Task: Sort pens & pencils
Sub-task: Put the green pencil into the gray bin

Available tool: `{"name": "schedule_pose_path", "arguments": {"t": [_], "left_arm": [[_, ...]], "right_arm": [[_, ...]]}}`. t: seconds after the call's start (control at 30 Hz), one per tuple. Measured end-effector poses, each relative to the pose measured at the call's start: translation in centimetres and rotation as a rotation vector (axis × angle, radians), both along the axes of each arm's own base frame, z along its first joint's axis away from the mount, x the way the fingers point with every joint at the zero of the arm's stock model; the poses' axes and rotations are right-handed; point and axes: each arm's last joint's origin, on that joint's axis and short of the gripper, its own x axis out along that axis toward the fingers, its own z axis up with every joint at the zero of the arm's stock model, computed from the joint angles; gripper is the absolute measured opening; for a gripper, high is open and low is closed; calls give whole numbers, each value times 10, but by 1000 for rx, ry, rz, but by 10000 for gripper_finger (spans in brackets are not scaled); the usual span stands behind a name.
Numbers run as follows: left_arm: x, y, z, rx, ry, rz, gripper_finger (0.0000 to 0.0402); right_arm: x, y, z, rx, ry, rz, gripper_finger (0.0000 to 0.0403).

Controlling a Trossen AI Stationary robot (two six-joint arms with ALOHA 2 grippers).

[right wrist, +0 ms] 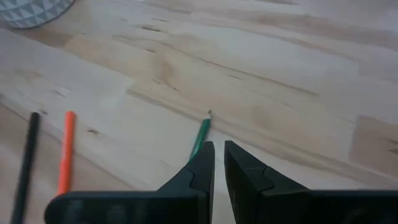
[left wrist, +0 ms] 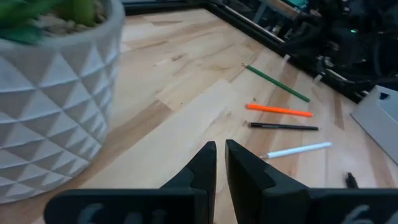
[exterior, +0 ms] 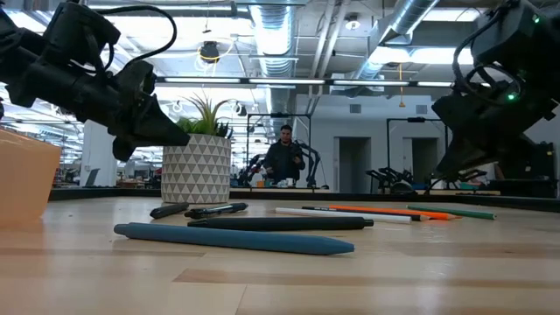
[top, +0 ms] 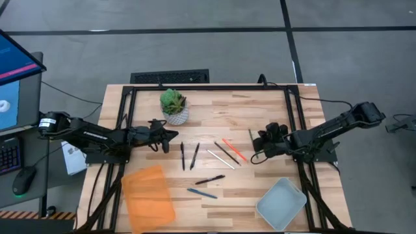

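Note:
Several pens lie flat mid-table: two black ones [top: 182, 156] [top: 194, 156], another black one [top: 210, 180] and a blue pen [top: 202, 193]. To their right lie the pencils: white [top: 220, 158], orange [top: 234, 149], a dark one [top: 227, 154] and green [top: 250, 136]. My left gripper [top: 174, 135] hovers shut beside the plant pot [top: 175, 116], holding nothing. My right gripper [top: 255, 142] hovers slightly open above the green pencil [right wrist: 201, 133], also holding nothing.
An orange tray [top: 148, 195] sits at the near left and a grey-blue tray [top: 281, 203] at the near right. The potted plant [top: 173, 104] stands at the far side, left of centre. A black frame [top: 294, 110] borders the table. A person sits in the room beyond.

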Motion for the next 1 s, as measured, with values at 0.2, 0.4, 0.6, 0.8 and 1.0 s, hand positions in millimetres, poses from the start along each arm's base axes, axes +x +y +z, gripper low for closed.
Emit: {"name": "schedule_pose_path", "arguments": {"t": [0.2, 0.4, 0.6, 0.8, 1.0], "left_arm": [[0, 1, 0, 13, 1, 39, 25], [-1, 1, -1, 14, 11, 40, 25], [-1, 1, -2, 1, 23, 44, 25], [-2, 1, -3, 0, 34, 44, 25], [-2, 1, -4, 0, 41, 45, 25]], "right_arm": [[5, 6, -2, 46, -21, -13, 60], [18, 19, -22, 60, -14, 7, 60], [22, 29, -38, 74, 11, -23, 60], [25, 32, -41, 55, 87, -73, 60], [35, 35, -34, 72, 65, -79, 60]]}}
